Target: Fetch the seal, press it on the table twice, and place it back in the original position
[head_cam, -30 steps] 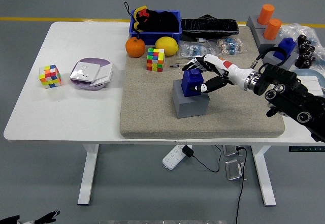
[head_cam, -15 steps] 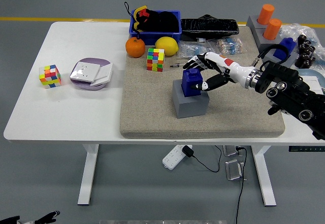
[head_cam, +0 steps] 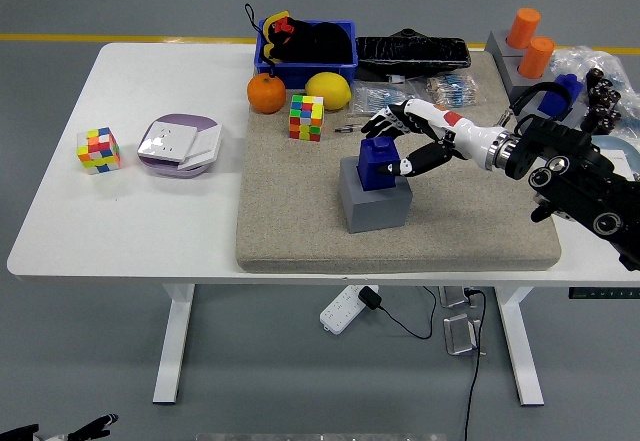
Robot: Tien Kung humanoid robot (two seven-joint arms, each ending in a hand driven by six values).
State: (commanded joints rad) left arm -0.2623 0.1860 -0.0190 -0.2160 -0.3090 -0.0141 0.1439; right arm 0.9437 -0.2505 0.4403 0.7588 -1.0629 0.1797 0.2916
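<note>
The blue seal (head_cam: 378,159) stands upright on a grey block (head_cam: 374,201) in the middle of the beige mat (head_cam: 300,231). My right hand (head_cam: 392,145) reaches in from the right and cups the seal's top. Its fingers (head_cam: 381,121) are spread just behind the seal, and the thumb tip sits by its right side. The hand looks open around the seal rather than clamped on it. My left fingertips show at the bottom left edge.
On the mat's far side lie a Rubik's cube (head_cam: 306,117), an orange (head_cam: 266,93), a lemon (head_cam: 327,90) and a blue bin (head_cam: 306,44). A second cube (head_cam: 99,150) and a purple-white box (head_cam: 180,145) sit at left. Orange cylinders (head_cam: 530,41) stand at far right.
My right forearm has drifted slightly right and up, while the fingers stay around the seal. Neither the seal nor the grey block has moved.
</note>
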